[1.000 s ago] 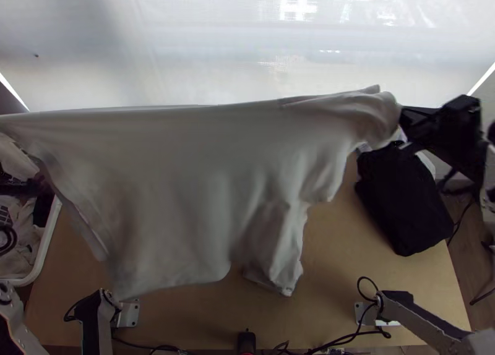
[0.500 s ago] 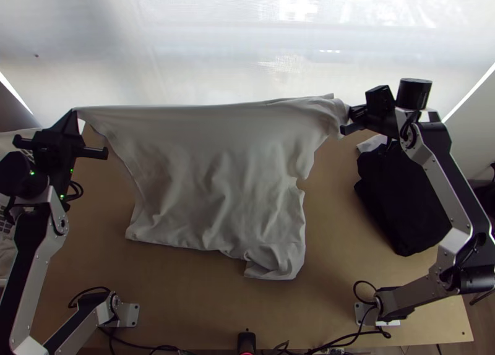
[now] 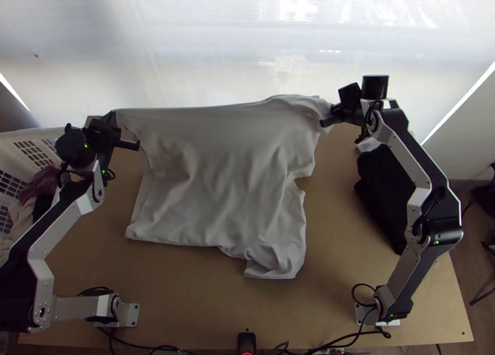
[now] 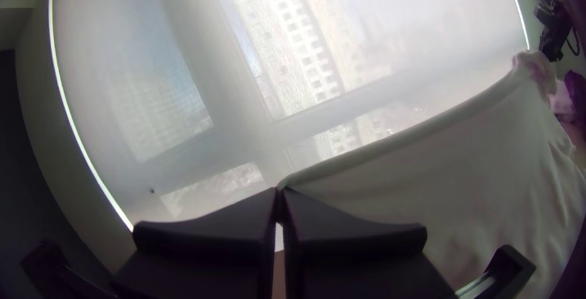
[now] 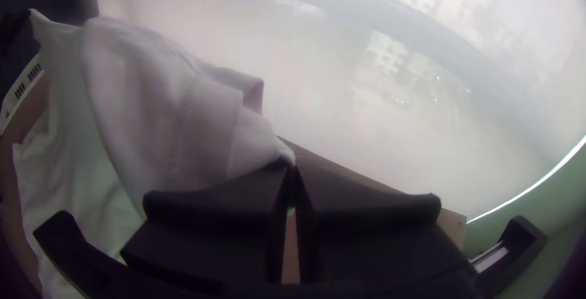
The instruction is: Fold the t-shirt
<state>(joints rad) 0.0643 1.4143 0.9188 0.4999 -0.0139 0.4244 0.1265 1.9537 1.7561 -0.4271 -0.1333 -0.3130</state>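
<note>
the left gripper point(image 3: 113, 112) pinches an edge of the pale t-shirt point(image 4: 427, 177), a shaded window point(image 4: 293, 49) beyond.

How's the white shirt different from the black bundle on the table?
The shirt is white, but the bundle is black. The shirt is opened out wide, while the bundle is smaller and bunched together. The shirt's far edge is stretched between the left gripper and the right gripper; the bundle isn't held by either. Both rest at least partly on the table.
</note>
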